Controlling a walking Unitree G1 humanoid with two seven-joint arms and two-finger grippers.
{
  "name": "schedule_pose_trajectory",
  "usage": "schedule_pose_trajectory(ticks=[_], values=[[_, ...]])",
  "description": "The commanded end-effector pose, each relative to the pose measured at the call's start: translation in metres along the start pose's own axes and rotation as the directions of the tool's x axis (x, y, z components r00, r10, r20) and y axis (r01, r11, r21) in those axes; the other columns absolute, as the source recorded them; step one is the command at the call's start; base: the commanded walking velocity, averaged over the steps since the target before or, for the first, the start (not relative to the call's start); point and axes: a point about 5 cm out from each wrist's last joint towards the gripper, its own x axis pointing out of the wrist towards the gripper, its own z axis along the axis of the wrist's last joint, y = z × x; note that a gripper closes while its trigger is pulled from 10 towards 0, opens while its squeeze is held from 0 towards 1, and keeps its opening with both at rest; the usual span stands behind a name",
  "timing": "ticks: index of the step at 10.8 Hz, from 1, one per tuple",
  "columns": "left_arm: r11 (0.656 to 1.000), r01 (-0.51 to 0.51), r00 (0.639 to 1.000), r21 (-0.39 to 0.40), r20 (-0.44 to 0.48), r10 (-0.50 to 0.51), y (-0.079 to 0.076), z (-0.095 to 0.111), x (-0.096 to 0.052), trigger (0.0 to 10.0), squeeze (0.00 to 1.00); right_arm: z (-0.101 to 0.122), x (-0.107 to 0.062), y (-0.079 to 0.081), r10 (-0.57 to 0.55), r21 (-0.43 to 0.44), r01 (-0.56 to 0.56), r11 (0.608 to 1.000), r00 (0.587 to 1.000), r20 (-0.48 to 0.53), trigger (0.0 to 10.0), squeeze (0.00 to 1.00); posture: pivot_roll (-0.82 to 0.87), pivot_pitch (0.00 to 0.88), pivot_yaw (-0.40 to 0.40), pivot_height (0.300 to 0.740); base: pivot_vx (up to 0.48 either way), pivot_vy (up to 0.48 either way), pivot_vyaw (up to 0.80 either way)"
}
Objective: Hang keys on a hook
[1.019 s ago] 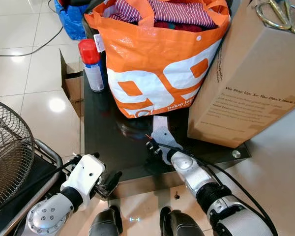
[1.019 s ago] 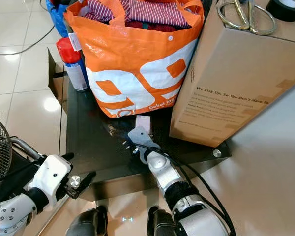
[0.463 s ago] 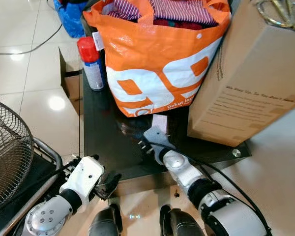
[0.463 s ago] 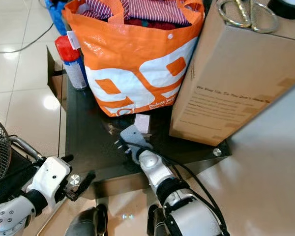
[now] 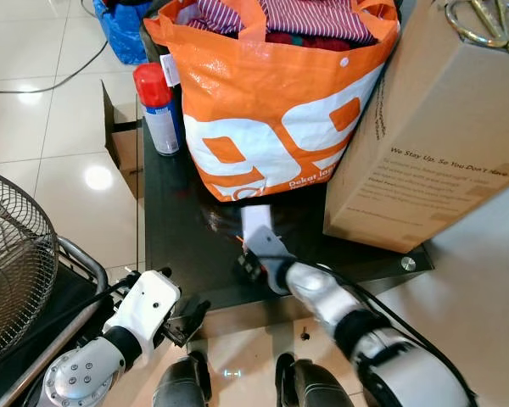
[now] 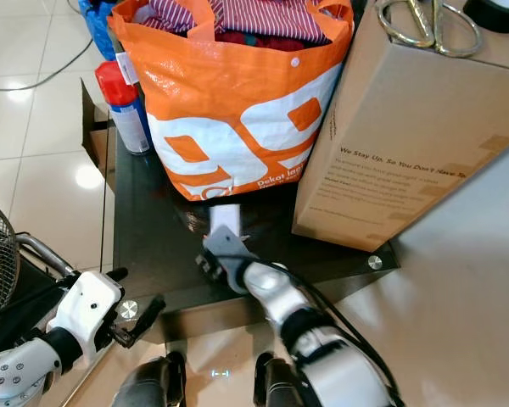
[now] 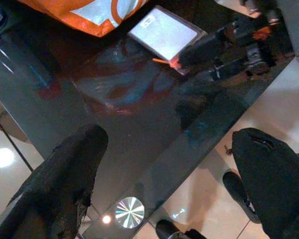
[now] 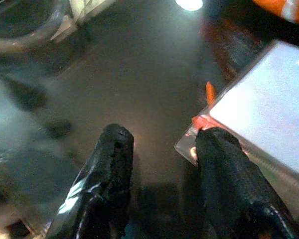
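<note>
Barely begun: the right end effector [image 8: 159, 149], fingers parted and empty, reaches a flat white tag [image 8: 266, 127] (possibly the keys' fob) just before the orange bag [image 5: 271, 102]; no hook seen.

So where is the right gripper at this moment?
The right gripper is low over the dark glass table, at the corner of a flat white packet just below the orange bag.

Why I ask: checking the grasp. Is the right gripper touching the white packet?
Touching: in the right wrist view, one finger of the right gripper presses the white packet at its corner.
</note>
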Motion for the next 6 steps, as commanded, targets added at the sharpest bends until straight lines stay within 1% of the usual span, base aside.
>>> schedule_pose_trajectory(ticks=[1,2,3,4,5,6], values=[[1.0,0.022,1.0,-0.002,0.001,-0.022,-0.005,0.001,-0.002,10.0,0.69,-0.006,-0.006,0.005,0.104,-0.031,-0.103,0.994,0.994,0.021,7.1,0.0,0.1,0.244,-0.066,0.74,0.0,0.0,0.0],[1.0,0.023,1.0,-0.001,0.004,-0.023,-0.005,0.001,-0.001,10.0,0.69,-0.011,-0.015,0.002,0.151,-0.083,-0.149,0.985,0.988,0.022,6.0,0.0,0.1,0.243,-0.066,0.74,0.0,0.0,0.0],[1.0,0.025,1.0,0.0,0.006,-0.025,-0.004,0.002,0.0,10.0,0.69,-0.016,-0.022,-0.003,0.171,-0.127,-0.169,0.977,0.985,0.007,4.5,0.0,0.1,0.234,-0.064,0.74,0.0,0.0,0.0],[1.0,0.025,1.0,0.002,0.009,-0.025,-0.004,0.002,0.001,10.0,0.69,-0.017,-0.026,-0.007,0.159,-0.148,-0.156,0.977,0.987,0.005,4.2,0.0,0.1,0.231,-0.064,0.74,0.0,0.0,0.0],[1.0,0.024,1.0,0.005,0.011,-0.024,-0.003,0.002,0.002,10.0,0.69,-0.01,-0.031,-0.012,0.147,-0.146,-0.138,0.98,0.987,0.056,8.2,0.0,0.1,0.225,-0.063,0.74,0.0,0.0,0.0],[1.0,0.024,1.0,0.005,0.012,-0.024,-0.002,0.002,0.003,10.0,0.69,-0.004,-0.032,-0.01,0.168,-0.15,-0.154,0.977,0.982,0.09,10.0,0.0,0.1,0.224,-0.064,0.74,0.0,0.0,0.0]])
